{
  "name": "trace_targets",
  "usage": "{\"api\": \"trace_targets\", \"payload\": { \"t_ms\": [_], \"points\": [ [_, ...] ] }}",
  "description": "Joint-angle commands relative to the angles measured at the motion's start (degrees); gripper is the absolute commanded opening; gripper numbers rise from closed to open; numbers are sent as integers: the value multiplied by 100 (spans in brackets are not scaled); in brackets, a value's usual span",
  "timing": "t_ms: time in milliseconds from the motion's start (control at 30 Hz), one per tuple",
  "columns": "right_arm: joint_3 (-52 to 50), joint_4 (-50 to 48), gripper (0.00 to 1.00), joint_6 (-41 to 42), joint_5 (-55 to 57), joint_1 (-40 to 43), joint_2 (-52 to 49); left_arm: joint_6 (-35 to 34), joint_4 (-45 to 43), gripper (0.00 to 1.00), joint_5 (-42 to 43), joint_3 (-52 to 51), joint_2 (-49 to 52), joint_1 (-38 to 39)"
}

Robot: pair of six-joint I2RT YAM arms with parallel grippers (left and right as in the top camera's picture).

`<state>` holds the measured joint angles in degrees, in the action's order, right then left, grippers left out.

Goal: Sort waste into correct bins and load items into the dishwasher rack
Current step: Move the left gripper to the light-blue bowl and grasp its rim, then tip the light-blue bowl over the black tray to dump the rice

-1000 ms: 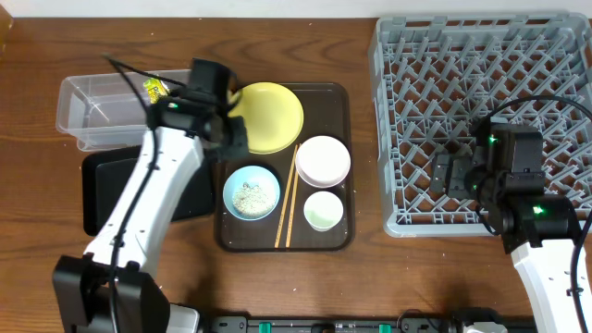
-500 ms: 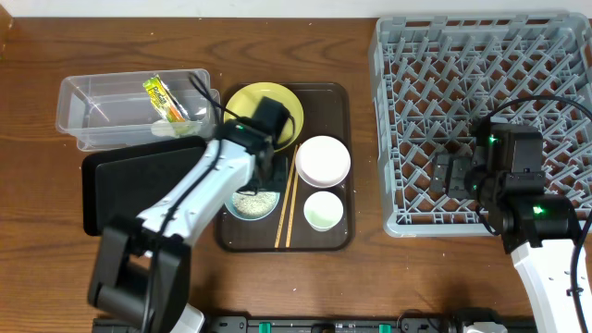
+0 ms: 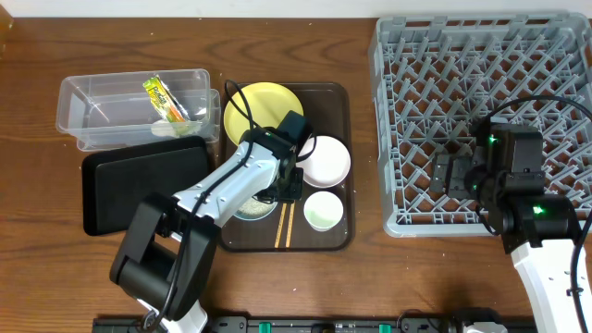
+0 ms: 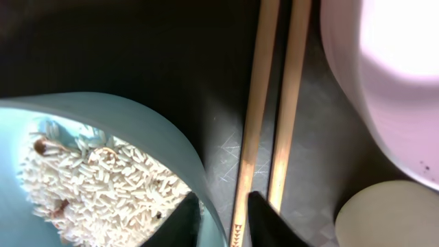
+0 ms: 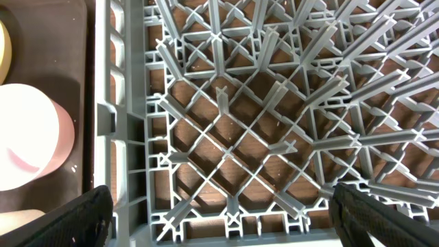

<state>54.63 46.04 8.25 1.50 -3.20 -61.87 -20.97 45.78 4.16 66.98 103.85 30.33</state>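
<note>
My left gripper (image 3: 285, 183) (image 4: 219, 214) is narrowly open astride the right rim of the light blue bowl (image 3: 242, 209) (image 4: 130, 113), one finger inside over the rice scraps (image 4: 89, 178), the other over the chopsticks (image 3: 285, 227) (image 4: 264, 103). The green-and-orange wrapper (image 3: 159, 96) lies in the clear tub (image 3: 92, 125). The black tray (image 3: 120, 190) sits in front of it. The yellow plate (image 3: 254, 104), white-pink bowl (image 3: 326, 159) and white cup (image 3: 323, 211) are on the brown tray. My right gripper (image 3: 449, 174) (image 5: 223, 206) is open and empty over the grey rack (image 3: 462, 74).
The dark brown serving tray (image 3: 335, 102) holds the dishes between the bins and the rack. The left arm lies across the tray's left half and hides most of the blue bowl from overhead. The right wrist view shows the rack's lattice (image 5: 260, 103) and the white-pink bowl (image 5: 34, 137).
My left arm has swung from the clear tub, where the wrapper now lies, across the plate and down to the blue bowl's rim. The right arm has not moved.
</note>
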Motion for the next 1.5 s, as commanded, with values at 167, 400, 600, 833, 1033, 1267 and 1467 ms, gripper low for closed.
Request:
{"api": "trace_targets", "payload": {
  "t_ms": [167, 400, 600, 833, 1033, 1267, 1467],
  "points": [
    [118, 9, 99, -63, 39, 94, 2, 7, 39, 6, -28, -24, 31, 2],
    [118, 9, 99, -63, 39, 94, 2, 11, 66, 6, -31, -2, -15, -2],
    [118, 9, 99, -63, 39, 94, 2, 170, 490, 6, -59, 315, -417, -4],
    [118, 9, 99, -66, 39, 94, 2, 334, 824, 6, -48, 415, -1154, -354],
    [118, 7, 99, -66, 39, 94, 2, 713, 940, 6, 216, 415, -1746, -1233],
    [118, 7, 99, -66, 39, 94, 2, 1325, 929, 6, 1690, 407, -1849, -2944],
    [118, 9, 99, -63, 39, 94, 2, 1952, 887, 6, 3359, 234, -1644, -4450]
  ]
}}
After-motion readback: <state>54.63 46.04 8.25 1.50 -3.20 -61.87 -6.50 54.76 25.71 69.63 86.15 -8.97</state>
